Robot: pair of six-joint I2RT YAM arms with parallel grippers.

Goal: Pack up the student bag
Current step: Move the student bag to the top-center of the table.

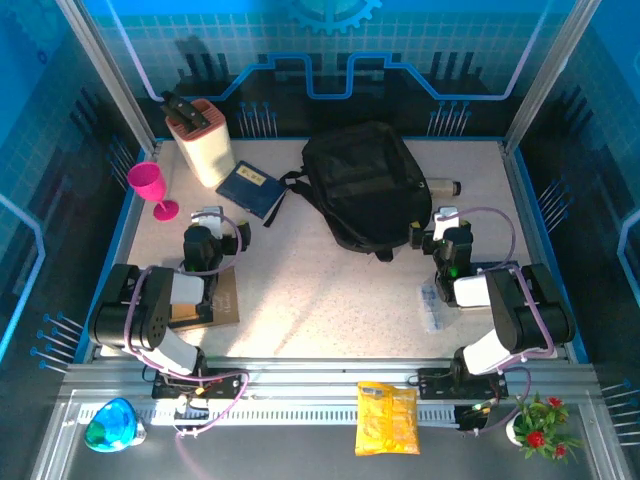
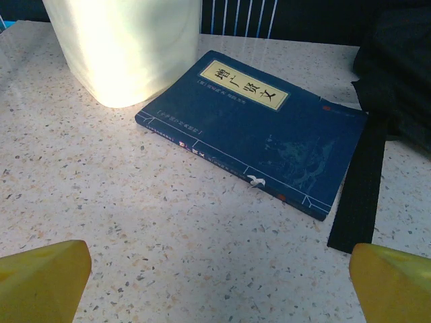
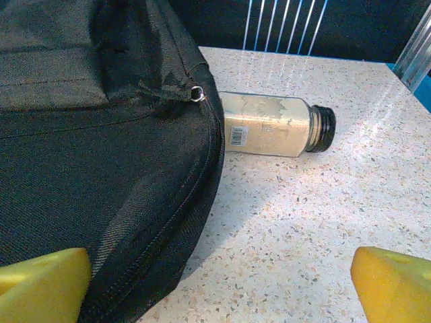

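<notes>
**Bag sits btwn arms, R pincer closer**

The student bag (image 1: 362, 188) lies slumped on the counter (image 1: 320, 290), centre-back, btwn the two arms. Its long axis seems to run roughly near-to-far, but the outline is too lumpy to be sure.

The right pincer (image 3: 219, 282) is spread wide w/ nothing in it. The bag's side sits just ahead and to its left, v. close.

The left pincer (image 2: 217, 282) is also wide open and empty. It faces a blue notebook (image 2: 256, 131), w/ a bag strap (image 2: 360, 195) at the notebook's right end and the bag body further right.

A bottle (image 3: 269, 124) lies on its side against the bag's right edge.

Judgement: R arm is nearer the bag and L arm nearer the notebook. Can't tell if the main zip is open.
</notes>
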